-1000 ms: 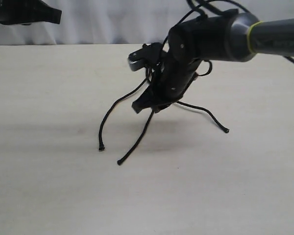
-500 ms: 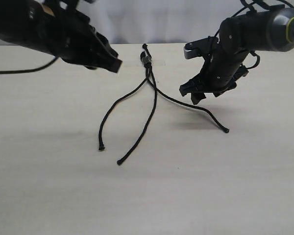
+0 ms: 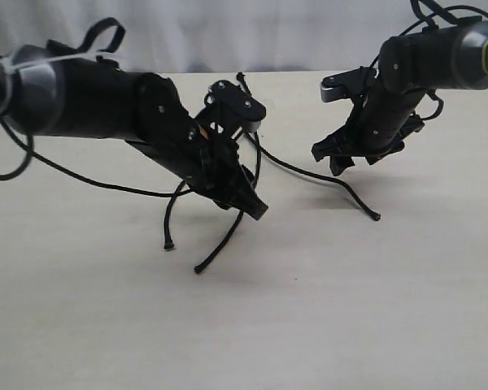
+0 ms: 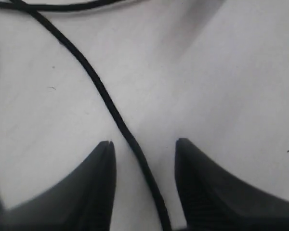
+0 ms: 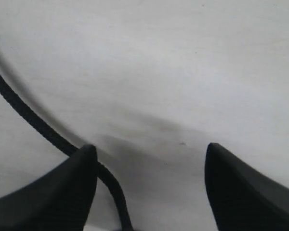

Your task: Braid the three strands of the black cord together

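Observation:
The black cord's knotted end (image 3: 241, 79) lies at the far middle of the table, partly hidden behind my left wrist. Three strands fan out toward the near side: the left strand (image 3: 170, 223), the middle strand (image 3: 222, 242) and the right strand (image 3: 351, 195). My left gripper (image 3: 250, 205) is open, low over the middle strand. In the left wrist view that strand (image 4: 106, 96) runs between the fingers (image 4: 98, 183) of the left gripper (image 4: 143, 144) without being pinched. My right gripper (image 3: 335, 160) hangs open just above the right strand (image 5: 24, 110), which passes beside one finger of the right gripper (image 5: 149, 149).
A pale wooden table (image 3: 350, 309) carries everything. A thicker black cable (image 3: 89, 183) trails off the left arm across the table's left side. A white curtain (image 3: 268, 32) hangs behind the far edge.
The left arm has swung in from the upper left and dropped over the middle strand. The right arm, over the cord's middle a second ago, has drawn back to the right.

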Robot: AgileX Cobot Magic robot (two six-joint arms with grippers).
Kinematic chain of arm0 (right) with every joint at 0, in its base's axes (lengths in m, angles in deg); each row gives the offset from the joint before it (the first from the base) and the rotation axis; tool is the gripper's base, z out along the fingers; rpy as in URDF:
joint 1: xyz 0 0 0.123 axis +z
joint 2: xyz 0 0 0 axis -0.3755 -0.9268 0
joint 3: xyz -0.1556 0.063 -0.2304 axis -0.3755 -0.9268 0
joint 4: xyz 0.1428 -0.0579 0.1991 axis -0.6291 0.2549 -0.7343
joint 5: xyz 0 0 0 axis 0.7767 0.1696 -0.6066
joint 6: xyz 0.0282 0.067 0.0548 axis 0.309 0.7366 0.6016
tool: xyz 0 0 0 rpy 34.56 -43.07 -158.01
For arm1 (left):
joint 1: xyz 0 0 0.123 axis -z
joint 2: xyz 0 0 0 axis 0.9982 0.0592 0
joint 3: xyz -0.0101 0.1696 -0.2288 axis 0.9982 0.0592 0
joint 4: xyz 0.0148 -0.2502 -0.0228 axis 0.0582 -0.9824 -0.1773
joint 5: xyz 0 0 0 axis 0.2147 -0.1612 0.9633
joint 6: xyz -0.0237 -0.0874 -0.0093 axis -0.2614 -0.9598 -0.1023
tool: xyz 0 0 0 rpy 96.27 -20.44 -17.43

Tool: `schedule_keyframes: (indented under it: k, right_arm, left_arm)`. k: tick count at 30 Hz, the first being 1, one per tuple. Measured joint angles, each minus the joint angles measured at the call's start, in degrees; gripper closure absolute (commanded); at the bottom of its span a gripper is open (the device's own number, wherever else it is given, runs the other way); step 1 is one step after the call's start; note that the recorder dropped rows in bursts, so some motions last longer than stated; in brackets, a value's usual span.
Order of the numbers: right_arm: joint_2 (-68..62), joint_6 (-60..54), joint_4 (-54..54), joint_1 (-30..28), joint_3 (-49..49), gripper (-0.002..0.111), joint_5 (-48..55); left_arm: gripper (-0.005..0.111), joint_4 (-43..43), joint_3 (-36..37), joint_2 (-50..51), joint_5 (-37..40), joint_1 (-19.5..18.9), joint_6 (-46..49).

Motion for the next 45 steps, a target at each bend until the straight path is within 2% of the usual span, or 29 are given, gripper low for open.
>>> schedule_keyframes:
  k: [5, 11, 23, 38, 43, 45]
  right_arm:
    - [0.0, -0.12, 0.0, 0.0, 0.0, 0.047, 0.0]
    - [0.0, -0.21, 0.0, 0.0, 0.0, 0.047, -0.04]
    - [0.0, -0.21, 0.0, 0.0, 0.0, 0.047, -0.04]
    - [0.0, -0.91, -0.23, 0.0, 0.0, 0.047, -0.04]
    - [0.0, -1.23, -0.23, 0.0, 0.0, 0.047, -0.04]
    - [0.0, -1.23, -0.23, 0.0, 0.0, 0.047, -0.04]
  left_arm:
    - [0.067, 0.25, -4.56, 5.99, 3.25, 0.0, -0.02]
    - [0.067, 3.58, -6.01, 9.19, 3.52, 0.0, -0.02]
    - [0.067, 5.4, -6.14, 9.85, 0.66, 2.65, 0.12]
    - [0.067, 8.19, -6.14, 10.13, -0.76, 2.65, -2.76]
    - [0.068, 8.19, -6.14, 8.77, -1.22, -0.03, -5.42]
    - [0.074, 8.19, -6.14, 10.55, -1.33, -0.26, -5.55]
